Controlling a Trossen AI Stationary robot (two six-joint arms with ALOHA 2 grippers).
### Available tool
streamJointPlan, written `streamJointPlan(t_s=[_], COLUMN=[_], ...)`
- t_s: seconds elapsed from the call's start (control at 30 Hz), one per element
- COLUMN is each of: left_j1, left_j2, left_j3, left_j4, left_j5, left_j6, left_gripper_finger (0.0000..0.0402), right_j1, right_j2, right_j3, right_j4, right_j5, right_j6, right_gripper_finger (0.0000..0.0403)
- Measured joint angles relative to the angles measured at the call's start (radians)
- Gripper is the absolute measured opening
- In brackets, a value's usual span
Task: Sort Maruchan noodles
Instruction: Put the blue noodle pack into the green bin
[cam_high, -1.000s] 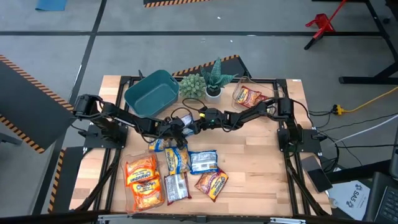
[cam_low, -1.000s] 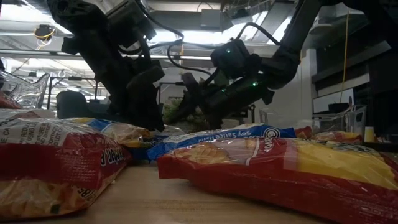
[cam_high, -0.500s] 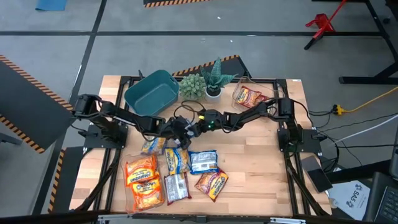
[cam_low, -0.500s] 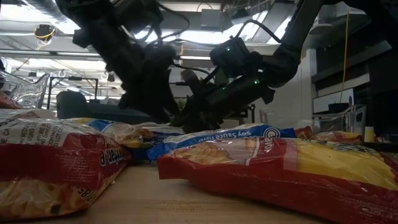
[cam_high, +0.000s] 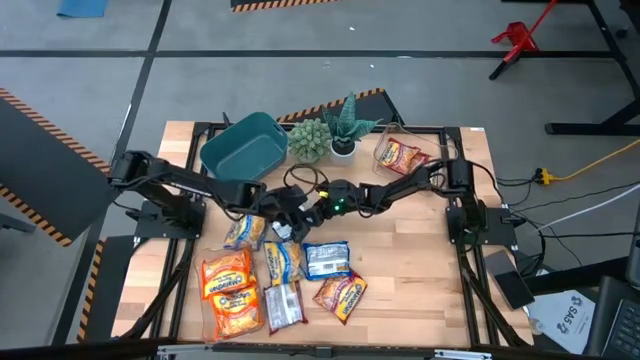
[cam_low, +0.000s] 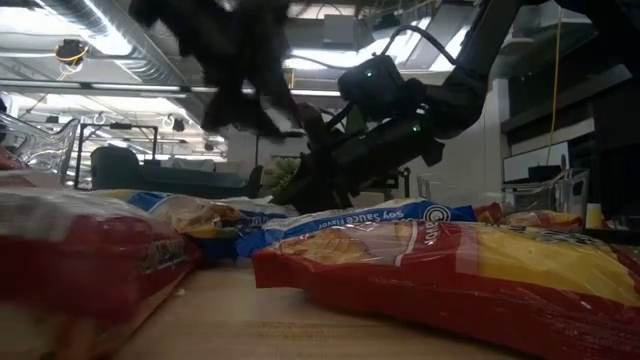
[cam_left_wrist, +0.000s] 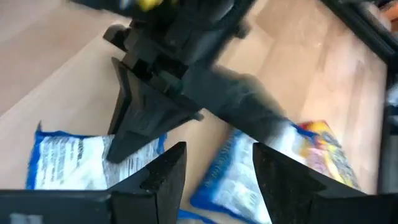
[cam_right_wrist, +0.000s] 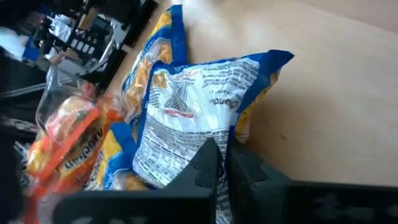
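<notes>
Both arms meet at mid-table over the spread of noodle packets.

The left gripper (cam_high: 283, 213) hangs with its fingers (cam_left_wrist: 168, 174) apart and nothing between them, well above the packets. The right gripper (cam_high: 308, 212) sits close beside it, fingers (cam_right_wrist: 208, 168) pressed together on the edge of a white-backed blue packet (cam_right_wrist: 186, 118). Most Maruchan noodles (cam_high: 270, 275) lie in a loose cluster on the near half of the table (cam_high: 420, 270): orange packets (cam_high: 228, 288) toward the left arm's side, a silvery-white one (cam_high: 326, 259) in the middle, a red one (cam_high: 340, 294) near it. A further red packet (cam_high: 398, 155) lies at the far right, in a clear bin near the potted plants (cam_high: 328, 132).
</notes>
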Motion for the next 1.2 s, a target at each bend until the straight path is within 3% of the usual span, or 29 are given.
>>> streamJointPlan(t_s=[0.4,0.67,0.87,1.2], left_j1=[-0.094,-0.193,-0.265,-0.351], left_j2=[-0.149,-0.265,-0.345,-0.484], left_j3=[0.268,0.392,0.444,0.446], left_j4=[-0.256,-0.301,-0.293,-0.294], left_j5=[-0.009,-0.051,-0.175,-0.372], left_j6=[-0.018,-0.017,0.039,0.135], left_gripper_finger=[0.0182,0.0182,0.0182,0.0182], right_j1=[0.02,0.017,0.017,0.017], right_j2=[0.008,-0.03,-0.067,-0.068], right_j3=[0.039,0.115,0.235,0.558], right_j4=[0.015,-0.043,-0.241,-0.602], right_j5=[0.016,0.026,0.058,0.239], right_j6=[-0.03,-0.14,-0.32,-0.668], right_gripper_finger=[0.0,0.0,0.0,0.0])
